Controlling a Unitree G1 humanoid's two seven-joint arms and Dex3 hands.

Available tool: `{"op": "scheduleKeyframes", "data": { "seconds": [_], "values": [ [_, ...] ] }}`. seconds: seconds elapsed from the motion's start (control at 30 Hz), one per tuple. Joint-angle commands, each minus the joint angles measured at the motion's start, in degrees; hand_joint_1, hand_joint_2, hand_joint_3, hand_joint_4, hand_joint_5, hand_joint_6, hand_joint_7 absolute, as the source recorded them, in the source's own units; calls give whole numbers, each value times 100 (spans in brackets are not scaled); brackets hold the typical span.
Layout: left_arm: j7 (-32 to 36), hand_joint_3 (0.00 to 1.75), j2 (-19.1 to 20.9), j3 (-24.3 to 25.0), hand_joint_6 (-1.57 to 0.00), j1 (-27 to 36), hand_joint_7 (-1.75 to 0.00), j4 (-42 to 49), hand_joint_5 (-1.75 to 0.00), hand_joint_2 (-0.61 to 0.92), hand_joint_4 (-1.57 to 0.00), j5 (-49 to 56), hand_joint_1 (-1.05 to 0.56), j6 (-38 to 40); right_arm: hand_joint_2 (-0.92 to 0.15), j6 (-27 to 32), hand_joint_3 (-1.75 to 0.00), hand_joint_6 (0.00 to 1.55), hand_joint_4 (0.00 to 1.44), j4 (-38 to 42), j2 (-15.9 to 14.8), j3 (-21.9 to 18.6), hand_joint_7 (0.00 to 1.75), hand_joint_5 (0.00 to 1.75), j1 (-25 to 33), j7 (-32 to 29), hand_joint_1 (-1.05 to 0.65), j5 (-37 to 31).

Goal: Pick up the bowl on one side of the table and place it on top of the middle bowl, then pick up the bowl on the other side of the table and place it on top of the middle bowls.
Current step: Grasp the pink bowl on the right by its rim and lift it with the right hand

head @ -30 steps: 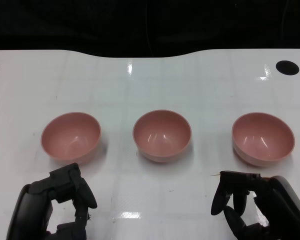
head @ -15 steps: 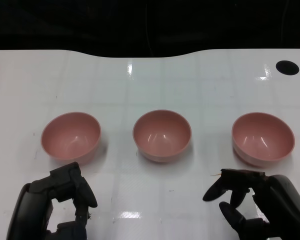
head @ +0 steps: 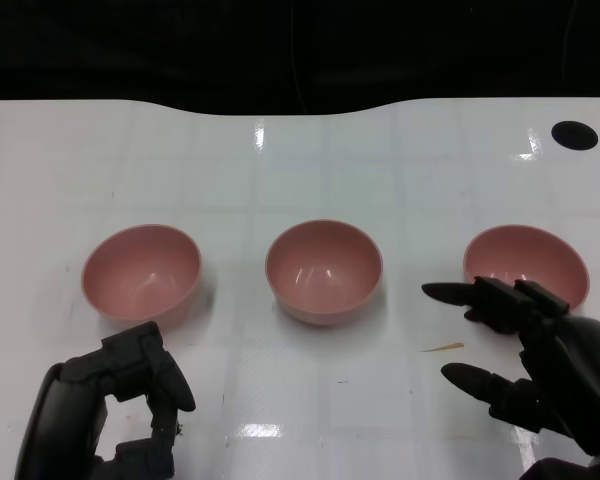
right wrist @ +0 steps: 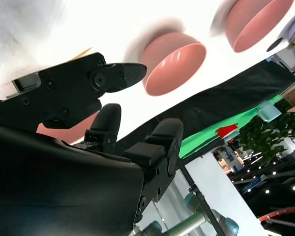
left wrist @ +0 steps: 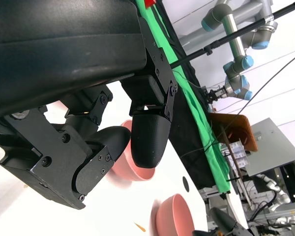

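Fingers [head: 458, 294] of the right robot hand [head: 525, 350] spread wide beside the right bowl [head: 525, 265]; they should straddle its near rim squarely before closing, holding nothing yet.

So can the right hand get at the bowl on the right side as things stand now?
Probably yes. The right hand is open, fingers spread, just in front of the right bowl, its upper fingers already reaching over the near rim. Nothing lies between them; only a small sliver rests on the table beside it.
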Motion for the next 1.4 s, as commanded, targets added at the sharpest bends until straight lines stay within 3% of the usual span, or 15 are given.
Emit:
{"op": "scheduleKeyframes", "data": {
  "seconds": [0.03,0.33,0.7,1.3,1.4],
  "values": [
    [1,146,56,57,-87,-24,-150,46,-171,33,-88,38,-7,-26,-88,299,-3,27,11,-168,-135,-80,35,88,-113,-116,-40,-371],
    [-4,145,18,10,-86,-97,-150,109,-172,33,-88,38,-7,-56,-87,1645,-1,18,0,-740,-170,1,25,78,-304,457,-49,-1134],
    [-63,148,59,-10,-86,-128,-151,128,-172,31,-88,3,-10,-47,-86,2611,-1,20,0,-240,-369,399,20,73,-909,624,-52,-2226],
    [-63,149,43,-63,-86,-119,-149,48,-171,31,-88,22,-8,-18,-85,2995,-1,39,21,1751,-733,1042,7,55,-2105,627,-56,-2364],
    [-66,149,38,-71,-87,-115,-149,27,-171,31,-88,5,-9,18,-87,3119,0,45,34,1972,-746,1163,3,40,-2277,815,-56,-2366]
  ]
}}
